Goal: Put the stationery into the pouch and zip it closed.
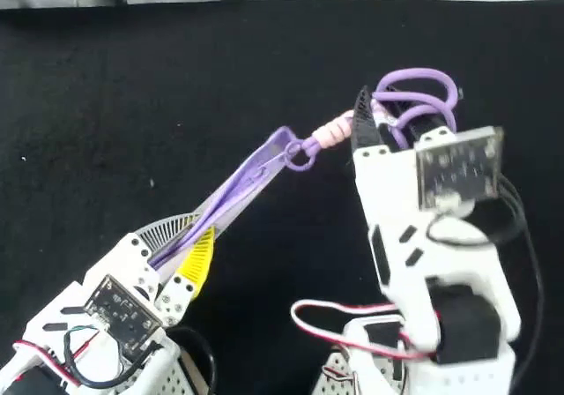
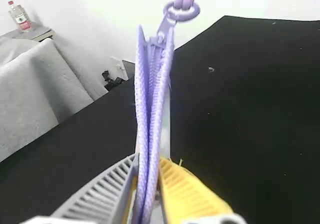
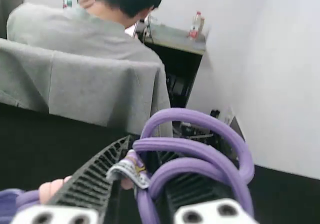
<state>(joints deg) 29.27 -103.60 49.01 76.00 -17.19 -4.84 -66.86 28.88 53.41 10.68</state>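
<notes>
A purple pouch [image 1: 238, 188] hangs above the black table, stretched edge-on between the two arms. My left gripper [image 1: 187, 236], with one grey and one yellow finger, is shut on the pouch's near end [image 2: 150, 184]. The zip slider [image 2: 161, 34] sits at the pouch's far end, with a purple ring [image 1: 300, 155] and a pink pull charm [image 1: 333, 132] beyond it. My right gripper [image 1: 374, 117] is shut on the purple cord loops [image 1: 414, 91] tied to that charm; the cord [image 3: 200, 149] passes between its black fingers [image 3: 95, 179].
The black table [image 1: 132, 86] spreads around both arms. Red and white cables [image 1: 326, 311] loop by the right arm's base. A grey-draped chair [image 3: 75, 89] stands beyond the table's far edge.
</notes>
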